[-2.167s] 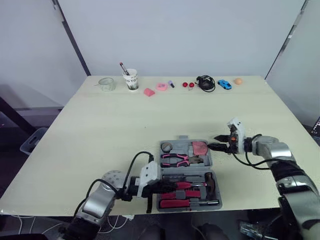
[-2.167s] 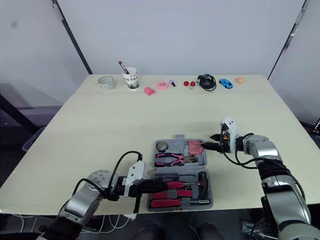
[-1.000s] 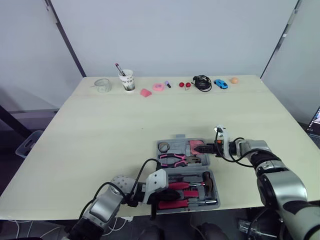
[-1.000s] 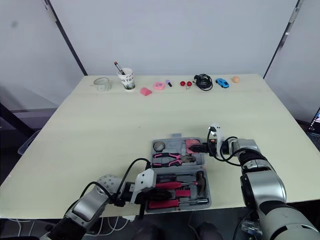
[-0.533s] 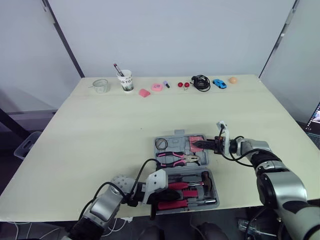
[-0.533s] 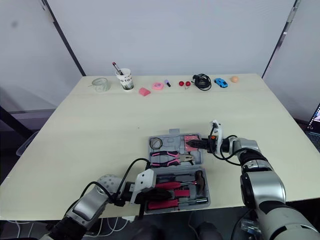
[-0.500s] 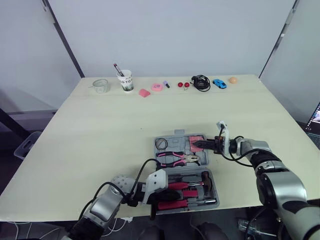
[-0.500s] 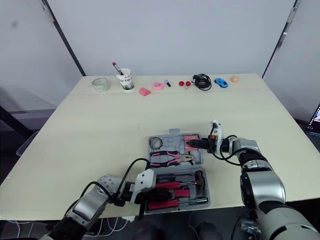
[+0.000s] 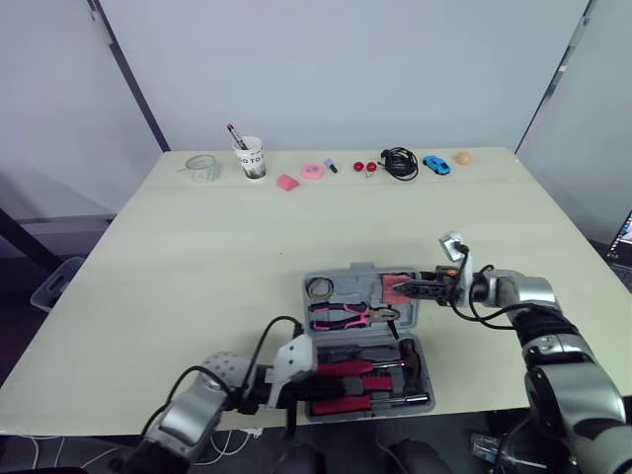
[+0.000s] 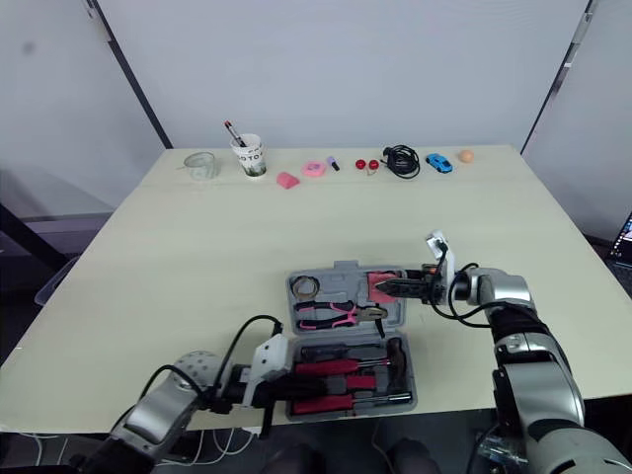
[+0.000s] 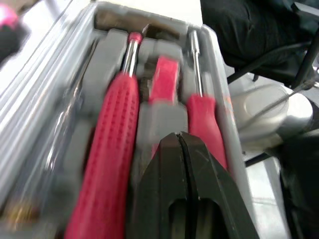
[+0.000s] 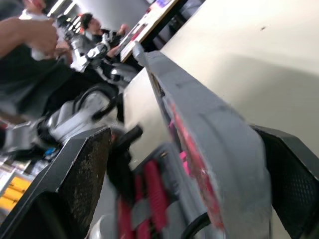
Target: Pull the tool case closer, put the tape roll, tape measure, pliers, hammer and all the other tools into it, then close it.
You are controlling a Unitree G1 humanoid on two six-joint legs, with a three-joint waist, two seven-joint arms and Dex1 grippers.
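The tool case (image 9: pixel 363 341) is sitting open at the near edge of the surface (image 9: pixel 197 257), right between the two grippers.

The right gripper (image 9: pixel 409 288) comes in from the case's right side, at the rim of the lid (image 12: pixel 209 134). Its fingers (image 12: pixel 82 174) are spread wide with the lid's rim between them. One finger looks like it's up against the rim and the other stands a bit off it, so I can't tell if it's actually pinching. The pink tape measure (image 9: pixel 395 287) is right at its fingertips. The tape roll (image 9: pixel 319 288) is in the lid corner farthest from it.

The left gripper (image 11: pixel 180 135) is at the opposite end, on the base half. Its fingers are pressed together with nothing in them, and the tips are over the red screwdriver handles (image 11: pixel 112 149). The hammer (image 9: pixel 413 357) is at the end of that half away from this gripper.

The pink pliers (image 9: pixel 346 316) lie in the lid half, roughly midway between both grippers.

The paper cup (image 9: pixel 254 158), black cable (image 9: pixel 400 161) and blue toy car (image 9: pixel 434 164) are lined up along the far edge, well apart from both grippers.
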